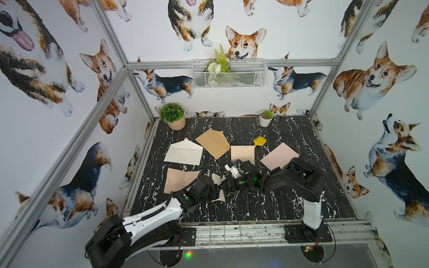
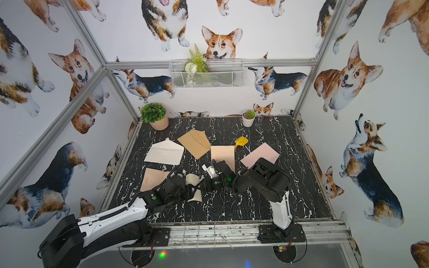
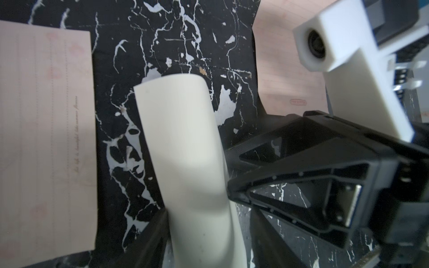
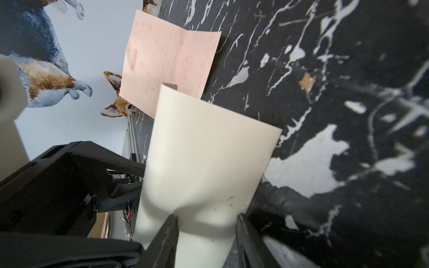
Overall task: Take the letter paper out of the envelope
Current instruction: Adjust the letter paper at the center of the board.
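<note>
**Finding.** The cream envelope (image 1: 217, 178) is held clear of the counter (image 1: 255, 208), near its front middle. The left end effector (image 3: 209, 220) and the right end effector (image 4: 205, 220) meet at it from opposite sides. Both are grasping it. In each wrist view the jaws stand part-way apart, with the envelope bunched and bowed between the fingers. In both top views cream paper shows on either side of the grip. The letter is not visible in any view. It is presumably inside, but the mouth cannot be made out.

**Assessment.** The step in hand appears to be opening the envelope up for extraction.

**Recommendations.**
- One end effector should keep a firm hold near the closed end.
- The other should let go and re-grip at the mouth, on the letter alone.
- The bow should be eased first, since a buckled envelope pinches its contents.
- The pull should run along the envelope's length.

**Risk.** If both grips catch envelope and letter together, nothing will slide and the paper may tear. The pink sheet (image 1: 181, 183) lying near should be left undisturbed.
</note>
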Robot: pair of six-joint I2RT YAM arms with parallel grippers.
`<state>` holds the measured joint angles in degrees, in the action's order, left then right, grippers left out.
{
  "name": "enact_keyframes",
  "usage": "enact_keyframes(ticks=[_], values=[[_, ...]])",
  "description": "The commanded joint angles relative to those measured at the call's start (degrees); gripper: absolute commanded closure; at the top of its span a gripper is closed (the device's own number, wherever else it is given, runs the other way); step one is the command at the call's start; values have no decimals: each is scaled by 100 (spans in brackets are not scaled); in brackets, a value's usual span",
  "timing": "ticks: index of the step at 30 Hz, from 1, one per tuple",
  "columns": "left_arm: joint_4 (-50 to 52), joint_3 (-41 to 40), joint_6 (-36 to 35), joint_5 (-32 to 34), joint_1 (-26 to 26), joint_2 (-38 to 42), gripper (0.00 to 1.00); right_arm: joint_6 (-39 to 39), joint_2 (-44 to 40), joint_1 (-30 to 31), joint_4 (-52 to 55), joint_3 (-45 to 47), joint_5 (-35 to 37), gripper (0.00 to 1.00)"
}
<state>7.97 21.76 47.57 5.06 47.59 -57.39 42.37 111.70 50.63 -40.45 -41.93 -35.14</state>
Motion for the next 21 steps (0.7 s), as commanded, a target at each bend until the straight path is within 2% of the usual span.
enact_keyframes(ticks=[1,21], values=[[15,70,-25,16,-13,94,42,101,68,8,562,62,174,55],[520,39,-116,275,-13,578,42,51,30,8,646,115,220,55]])
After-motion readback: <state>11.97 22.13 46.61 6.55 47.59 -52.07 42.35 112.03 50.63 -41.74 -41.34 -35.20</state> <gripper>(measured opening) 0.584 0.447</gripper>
